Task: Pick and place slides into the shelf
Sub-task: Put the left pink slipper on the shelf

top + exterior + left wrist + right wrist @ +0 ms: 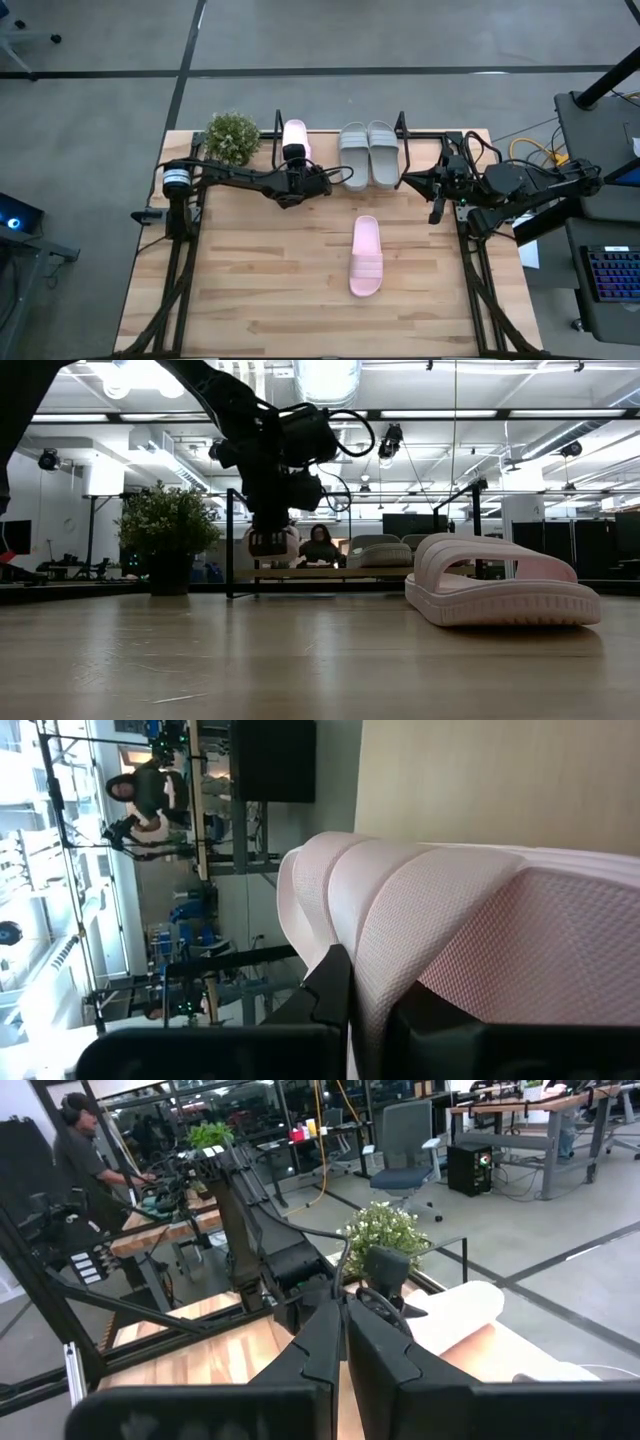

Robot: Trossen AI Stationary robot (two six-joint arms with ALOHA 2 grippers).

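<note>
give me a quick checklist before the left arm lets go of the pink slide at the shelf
1. Left claw grips the held pink slide: ok, the left wrist view shows its fingers closed on the strap.
2. Held slide is over the shelf: ok from above, at its left end beside the plant.
3. Held slide rests on the shelf base: cannot tell; the low view hides the contact.
4. Slot is clear of the grey slides: ok, a gap shows between them.
5. Right claw is out of the way: ok, it is at the table's right edge.
6. Second pink slide is reachable: ok, it lies alone mid-table.
</note>
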